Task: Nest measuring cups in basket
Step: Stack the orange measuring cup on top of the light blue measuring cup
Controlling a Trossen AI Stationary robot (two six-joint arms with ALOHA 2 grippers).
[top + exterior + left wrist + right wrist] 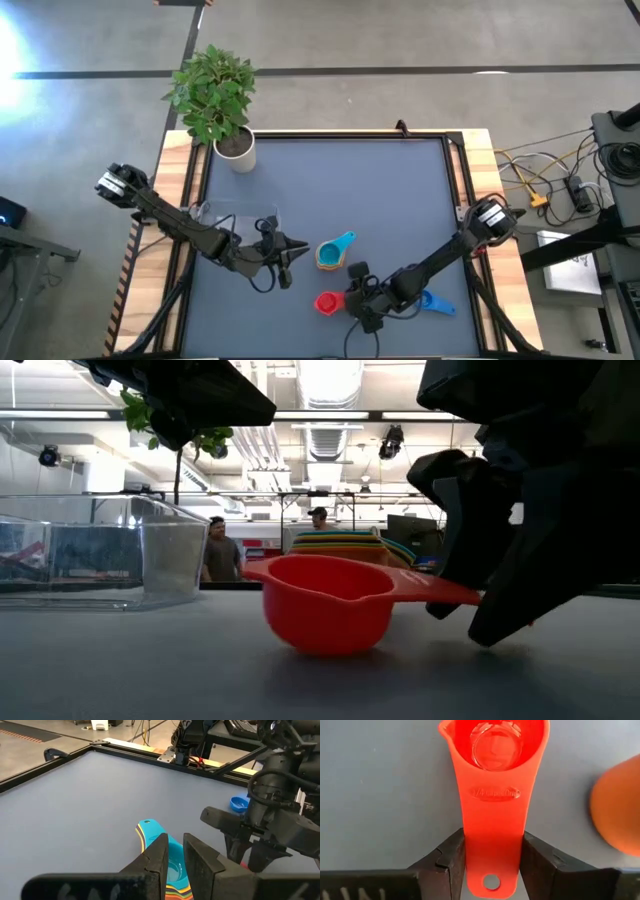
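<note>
We see the basket (232, 222) left of centre on the surface (330, 180), nothing visible inside. Stacked cups (335, 252) sit mid-frame. Right gripper (492, 865) clamps the red cup (495, 780) by its handle; left gripper (175, 862) is closed, empty. People stand in the room behind.

Cup stack (335, 252) right of basket (235, 222)

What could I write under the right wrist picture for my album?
The right gripper's dark fingers squeeze the handle of a red measuring cup on the grey table.
</note>
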